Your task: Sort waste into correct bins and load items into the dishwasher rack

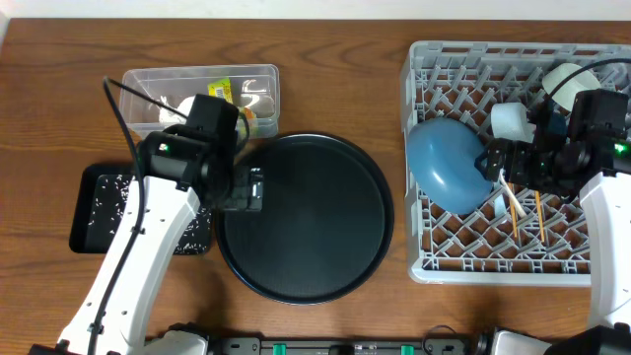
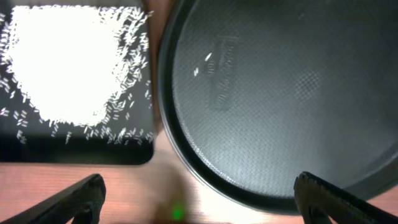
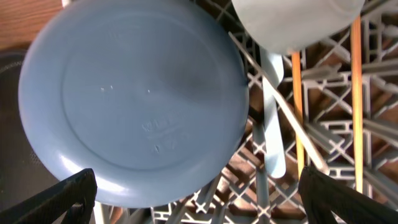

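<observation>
Grey plastic dishwasher rack (image 1: 463, 258) occupies the table's right edge; its right side is cut off. Round black tray (image 1: 306, 217) sits at the table's centre. Large blue bowl (image 1: 446, 163) leans underside-up at the rack's left wall. Clear tub (image 1: 197, 81), rear left, shows a snack wrapper (image 1: 219, 91); the left arm hides part of its other contents. Shallow black tray (image 1: 94, 212) with rice grains (image 2: 68, 62) lies partly under that arm. Left gripper (image 2: 199, 199) hovers spread wide over the round tray's rim. Right gripper (image 3: 199, 193) hangs spread above the bowl. White cup (image 1: 513, 121), spoon (image 3: 272, 130) and chopsticks (image 3: 356, 93) lie in the rack.

Nothing readable: embossed marks on the blue bowl (image 3: 134, 102) and round black tray (image 2: 280, 93) are illegible.
</observation>
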Robot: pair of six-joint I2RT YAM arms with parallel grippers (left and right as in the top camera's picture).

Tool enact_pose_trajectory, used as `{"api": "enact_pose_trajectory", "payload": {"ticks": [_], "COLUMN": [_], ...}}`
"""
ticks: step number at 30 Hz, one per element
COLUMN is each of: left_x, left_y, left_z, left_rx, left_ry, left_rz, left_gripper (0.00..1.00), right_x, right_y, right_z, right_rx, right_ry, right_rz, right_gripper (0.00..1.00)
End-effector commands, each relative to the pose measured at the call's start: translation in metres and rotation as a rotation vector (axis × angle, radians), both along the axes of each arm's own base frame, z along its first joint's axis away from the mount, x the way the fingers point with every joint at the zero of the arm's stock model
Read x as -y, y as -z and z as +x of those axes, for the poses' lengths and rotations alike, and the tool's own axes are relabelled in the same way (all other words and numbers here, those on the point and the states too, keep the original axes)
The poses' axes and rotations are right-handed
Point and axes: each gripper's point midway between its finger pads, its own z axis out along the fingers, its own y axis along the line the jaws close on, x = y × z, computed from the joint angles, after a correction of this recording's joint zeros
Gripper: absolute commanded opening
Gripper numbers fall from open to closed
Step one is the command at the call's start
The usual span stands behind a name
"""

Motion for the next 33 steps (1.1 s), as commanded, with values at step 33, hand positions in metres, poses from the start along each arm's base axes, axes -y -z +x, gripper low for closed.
{"api": "enact_pose_trajectory", "payload": {"ticks": [33], "left_x": [-0.017], "left_y": [-0.046], "left_z": [-0.036], "left_rx": [0.722], "left_ry": [-0.143], "left_rz": [-0.205], "left_gripper": [0.98], "right_x": [-0.002], "right_y": [0.019], "right_z": [-0.103], "right_rx": [0.368], "right_ry": [0.193], "right_rz": [-0.128], "right_gripper": [0.99]}}
